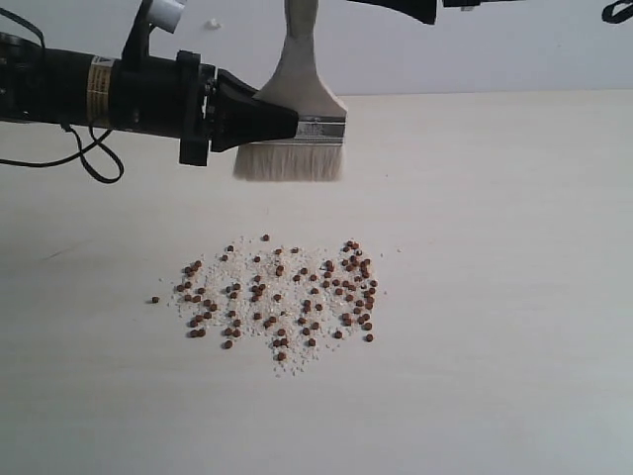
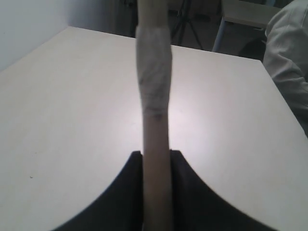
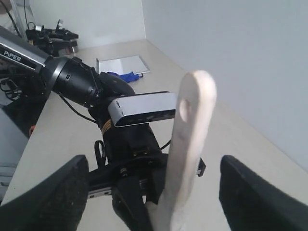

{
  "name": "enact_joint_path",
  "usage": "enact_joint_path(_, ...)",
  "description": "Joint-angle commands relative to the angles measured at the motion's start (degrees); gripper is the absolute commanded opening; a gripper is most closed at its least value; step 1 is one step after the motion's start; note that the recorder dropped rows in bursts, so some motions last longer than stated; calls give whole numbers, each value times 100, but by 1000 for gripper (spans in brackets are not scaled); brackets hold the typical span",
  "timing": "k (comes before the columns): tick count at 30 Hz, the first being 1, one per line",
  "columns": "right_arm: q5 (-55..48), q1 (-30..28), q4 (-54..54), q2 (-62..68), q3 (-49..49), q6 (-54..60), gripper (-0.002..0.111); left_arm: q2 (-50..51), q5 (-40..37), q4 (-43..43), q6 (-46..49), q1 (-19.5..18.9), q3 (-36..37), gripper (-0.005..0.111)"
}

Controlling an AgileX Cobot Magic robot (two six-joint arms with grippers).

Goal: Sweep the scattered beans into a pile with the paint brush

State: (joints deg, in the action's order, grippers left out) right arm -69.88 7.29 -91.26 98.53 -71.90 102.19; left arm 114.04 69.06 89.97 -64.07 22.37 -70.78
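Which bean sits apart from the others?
The lone bean at the scatter's far left in the exterior view, a gap separating it from the other beans.

Paint brush (image 1: 302, 94) (image 2: 155, 120) (image 3: 190, 130): flat, wide; cream bristles, silver ferrule, light wooden handle with hole near end. Upright, bristles down, handle up. Clamped at ferrule level by left hand (image 1: 282, 124). Raised, set behind bean patch in exterior view, bristle tips apart from it.

Beans (image 1: 279, 295): dozens, tiny, round, reddish-brown. Spread loosely over pale counter (image 1: 495, 346) among whitish crumbs (image 1: 237, 265); denser at patch's right edge. One stray bean (image 1: 155, 299) just off left edge. No tight pile yet.
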Motion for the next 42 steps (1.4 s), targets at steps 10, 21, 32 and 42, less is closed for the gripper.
enact_joint_path(10, -8, 11, -772, 598, 12, 411, 70, -103, 90, -224, 360, 156, -52, 0)
enact_joint_path(21, -8, 343, -869, 620, 1, 590, 65, -103, 90, -219, 368, 240, -52, 0)
enact_joint_path(32, -8, 343, -869, 620, 1, 653, 44, -103, 90, -197, 324, 240, -52, 0)
enact_joint_path(42, -8, 343, -869, 620, 1, 565, 0, -103, 90, -302, 324, 240, -52, 0)
